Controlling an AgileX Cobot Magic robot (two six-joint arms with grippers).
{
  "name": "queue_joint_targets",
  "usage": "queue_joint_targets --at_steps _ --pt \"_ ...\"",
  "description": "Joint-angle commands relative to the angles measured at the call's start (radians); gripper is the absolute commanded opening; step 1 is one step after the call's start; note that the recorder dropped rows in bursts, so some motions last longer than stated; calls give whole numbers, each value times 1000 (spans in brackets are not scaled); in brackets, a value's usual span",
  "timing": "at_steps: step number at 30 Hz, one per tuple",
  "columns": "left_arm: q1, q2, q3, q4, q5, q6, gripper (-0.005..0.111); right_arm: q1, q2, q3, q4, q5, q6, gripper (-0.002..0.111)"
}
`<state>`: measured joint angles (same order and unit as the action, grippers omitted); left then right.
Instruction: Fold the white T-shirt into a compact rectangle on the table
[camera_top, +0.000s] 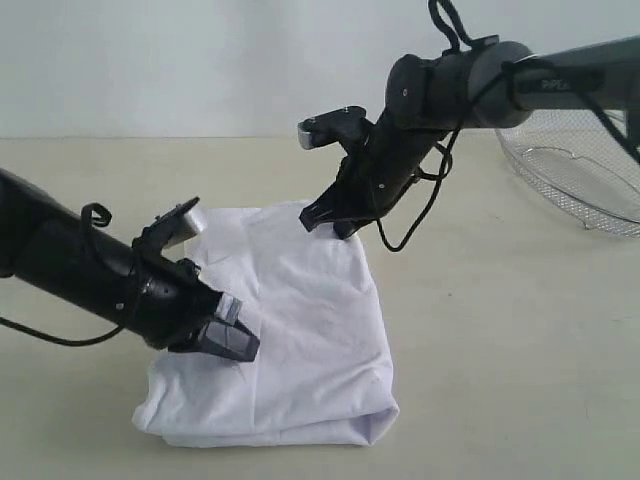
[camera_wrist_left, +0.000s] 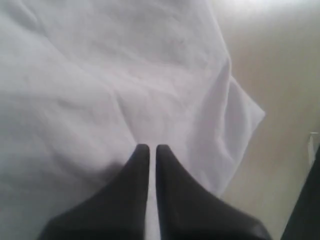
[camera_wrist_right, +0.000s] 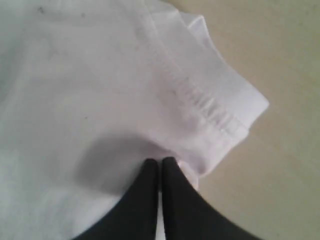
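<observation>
The white T-shirt (camera_top: 300, 340) lies towards the front of the worktop (camera_top: 500, 350), already a rough rectangle (lettering hidden). The left hand (camera_top: 238, 345) and right hand (camera_top: 325, 222) rest at it, both pinched shut and seemingly empty. This looks like final tidying, so the next move calls for opening the right hand.

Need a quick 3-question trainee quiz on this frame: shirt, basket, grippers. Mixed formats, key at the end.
1. True or false: the white short-sleeved cotton T-shirt lies folded on the pale beige matte table, outside the silver wire-mesh basket.
2. Pick one: in the exterior view, the tips of the right gripper are at the shirt's A) far corner, B) near edge, C) middle.
3. One word: is the left gripper open or shut?

Key: 1 true; 2 A; 3 shut.
</observation>
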<state>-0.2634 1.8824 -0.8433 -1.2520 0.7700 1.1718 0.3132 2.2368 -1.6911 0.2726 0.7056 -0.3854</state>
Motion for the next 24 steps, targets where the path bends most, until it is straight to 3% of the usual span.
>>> queue_joint_targets --at_steps 1,8,12,15,18,21,24 --pt "-16 -27 84 -23 -73 3 4 -21 71 -109 4 37 -4 0" --pt "-16 -28 171 -49 -53 39 4 -102 43 -202 7 177 28 0" --pt "-16 -92 167 -215 71 194 4 -144 -44 -202 7 285 -23 0" --pt "-16 -179 167 -297 47 220 4 -198 -67 -202 31 415 -45 0" --pt "-14 -257 167 -248 -21 217 4 -272 -64 -202 196 515 -144 0" --pt "-14 -316 167 -177 -88 186 4 -357 -62 -157 524 515 -315 0" --pt "-14 -352 167 -162 -164 170 4 -419 -62 -82 729 515 -428 0"
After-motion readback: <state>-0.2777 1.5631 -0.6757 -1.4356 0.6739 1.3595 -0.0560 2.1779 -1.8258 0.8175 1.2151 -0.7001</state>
